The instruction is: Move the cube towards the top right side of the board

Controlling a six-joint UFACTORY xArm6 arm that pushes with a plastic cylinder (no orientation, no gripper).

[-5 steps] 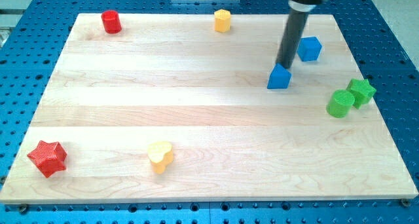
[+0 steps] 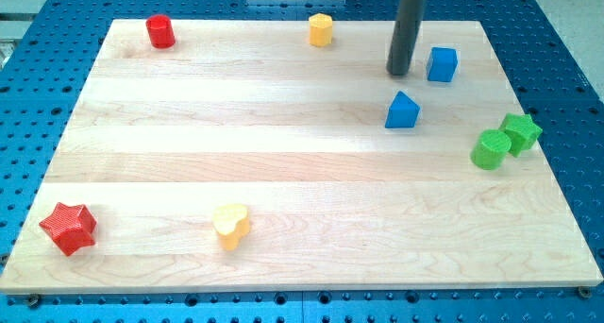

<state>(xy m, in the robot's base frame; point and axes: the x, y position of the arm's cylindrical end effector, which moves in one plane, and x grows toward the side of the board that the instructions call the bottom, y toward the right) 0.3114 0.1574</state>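
Observation:
A blue cube [image 2: 442, 64] sits near the board's top right. My tip [image 2: 399, 74] stands just left of the cube, with a small gap between them. A second blue block [image 2: 402, 110], with a peaked top, lies just below my tip. The dark rod rises from the tip to the view's top edge.
A green cylinder [image 2: 490, 149] and a green star [image 2: 520, 131] touch near the right edge. A yellow block [image 2: 321, 28] and a red cylinder [image 2: 160, 30] sit along the top. A red star [image 2: 68, 228] and a yellow heart [image 2: 230, 225] lie at the bottom left of the wooden board [image 2: 283, 172].
My tip has moved up and slightly left, away from the peaked blue block. The blue cube has shifted a little to the left and up.

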